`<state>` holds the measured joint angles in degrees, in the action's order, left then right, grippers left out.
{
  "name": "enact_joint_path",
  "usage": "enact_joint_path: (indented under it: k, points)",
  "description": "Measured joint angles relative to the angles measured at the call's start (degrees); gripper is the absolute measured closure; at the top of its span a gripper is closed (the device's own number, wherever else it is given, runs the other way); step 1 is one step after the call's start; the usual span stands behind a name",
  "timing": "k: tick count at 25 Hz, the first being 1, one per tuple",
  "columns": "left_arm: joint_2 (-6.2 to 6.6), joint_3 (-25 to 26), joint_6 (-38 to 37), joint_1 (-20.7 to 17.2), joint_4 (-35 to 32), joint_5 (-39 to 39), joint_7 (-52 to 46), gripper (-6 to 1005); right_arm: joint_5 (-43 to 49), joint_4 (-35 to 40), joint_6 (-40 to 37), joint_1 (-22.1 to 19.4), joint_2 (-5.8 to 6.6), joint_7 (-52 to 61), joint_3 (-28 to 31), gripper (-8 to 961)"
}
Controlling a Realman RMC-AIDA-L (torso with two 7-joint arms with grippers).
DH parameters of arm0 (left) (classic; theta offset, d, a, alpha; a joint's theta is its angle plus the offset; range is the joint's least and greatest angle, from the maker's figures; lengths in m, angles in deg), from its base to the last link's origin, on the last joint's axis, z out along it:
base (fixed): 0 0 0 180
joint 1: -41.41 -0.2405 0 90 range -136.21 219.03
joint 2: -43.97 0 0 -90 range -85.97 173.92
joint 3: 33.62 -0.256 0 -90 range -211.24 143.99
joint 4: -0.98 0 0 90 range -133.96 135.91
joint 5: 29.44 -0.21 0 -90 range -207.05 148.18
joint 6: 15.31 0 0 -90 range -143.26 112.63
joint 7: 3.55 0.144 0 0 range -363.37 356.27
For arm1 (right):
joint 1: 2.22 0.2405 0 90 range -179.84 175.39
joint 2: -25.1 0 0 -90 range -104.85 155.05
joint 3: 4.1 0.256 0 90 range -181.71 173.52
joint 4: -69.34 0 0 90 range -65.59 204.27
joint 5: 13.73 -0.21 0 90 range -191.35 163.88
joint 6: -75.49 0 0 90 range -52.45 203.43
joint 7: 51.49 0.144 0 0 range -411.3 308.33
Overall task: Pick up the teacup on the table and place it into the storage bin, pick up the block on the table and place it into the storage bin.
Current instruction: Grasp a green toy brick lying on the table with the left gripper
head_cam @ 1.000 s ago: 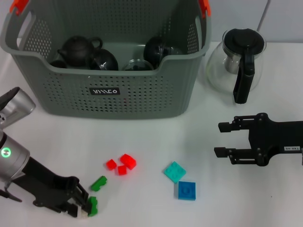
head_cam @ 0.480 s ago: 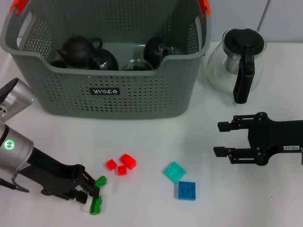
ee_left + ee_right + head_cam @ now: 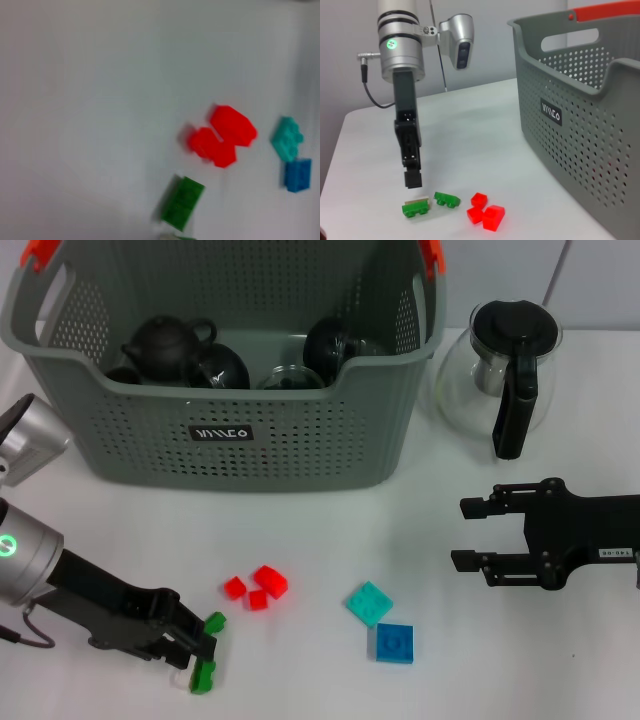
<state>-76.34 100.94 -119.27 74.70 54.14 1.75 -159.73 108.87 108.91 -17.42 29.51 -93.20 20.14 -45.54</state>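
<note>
Green plastic on the table [image 3: 320, 530] at near left: risks knocking the block [image 3: 203, 676] aside or snagging the second green block [image 3: 213, 622] with the left pincer [image 3: 197, 650], partly open, well short of the far storage bin [image 3: 300, 455], while leaving the right pincer [image 3: 462, 534] wide open, empty.

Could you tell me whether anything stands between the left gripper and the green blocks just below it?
Nothing visible does. The left gripper hangs just above the two green blocks on the bare white table.
</note>
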Motion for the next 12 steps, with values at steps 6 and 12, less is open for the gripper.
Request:
enact_joint_path:
  k: [6, 12]
  points:
    - [-1.23, -0.3, -4.7, -0.2, 1.7, 0.4, 5.0, 665, 0.0, 0.0, 0.0, 0.0, 0.00, 0.2, -0.1, 269]
    - [-3.12, -0.7, -5.8, -1.1, 1.9, 0.3, 12.3, 665, 0.0, -0.1, 1.0, 0.0, 0.00, 0.2, -0.1, 270]
